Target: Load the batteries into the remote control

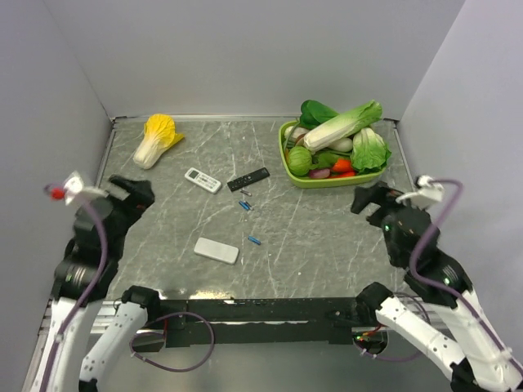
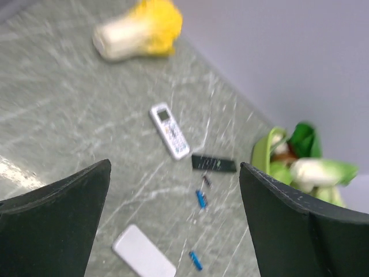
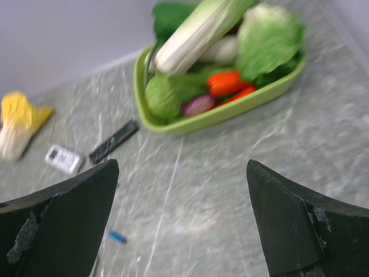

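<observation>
The remote control (image 1: 216,250) lies face down, plain white back up, near the table's front middle; it also shows in the left wrist view (image 2: 144,259). One blue battery (image 1: 254,240) lies just right of it, another (image 1: 243,205) further back. Both show in the left wrist view (image 2: 196,260) (image 2: 200,199), one in the right wrist view (image 3: 117,236). My left gripper (image 1: 135,192) (image 2: 174,167) is open and empty, raised at the left. My right gripper (image 1: 368,198) (image 3: 182,167) is open and empty, raised at the right.
A smaller white remote (image 1: 203,180) and a slim black remote (image 1: 248,179) lie behind the batteries. A yellow cabbage (image 1: 157,139) lies at the back left. A green tray (image 1: 288,167) of vegetables stands at the back right. Grey walls enclose the table.
</observation>
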